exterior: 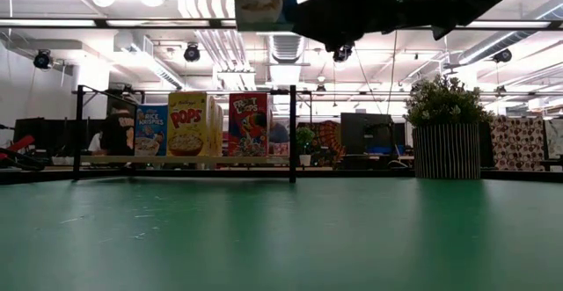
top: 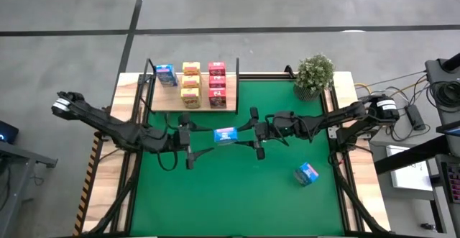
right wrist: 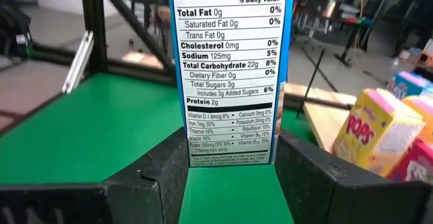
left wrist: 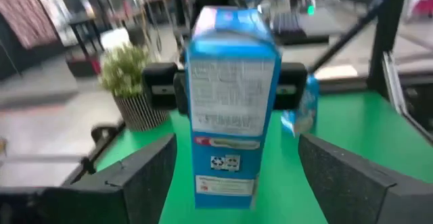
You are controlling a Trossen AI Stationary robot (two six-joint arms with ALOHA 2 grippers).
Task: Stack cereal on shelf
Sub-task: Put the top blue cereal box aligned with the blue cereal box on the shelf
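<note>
The low view cuts off both grippers at its upper edge, and the yellow and pink stacks on the shelf cannot be counted surely from above. One blue box stands at the shelf's left end, beside yellow boxes and pink boxes. In front of the shelf, above the green mat, the right gripper clamps a blue cereal box. The left gripper faces it, fingers spread clear. Another blue box lies farther out, toward the right. A potted plant stands right of the shelf.
</note>
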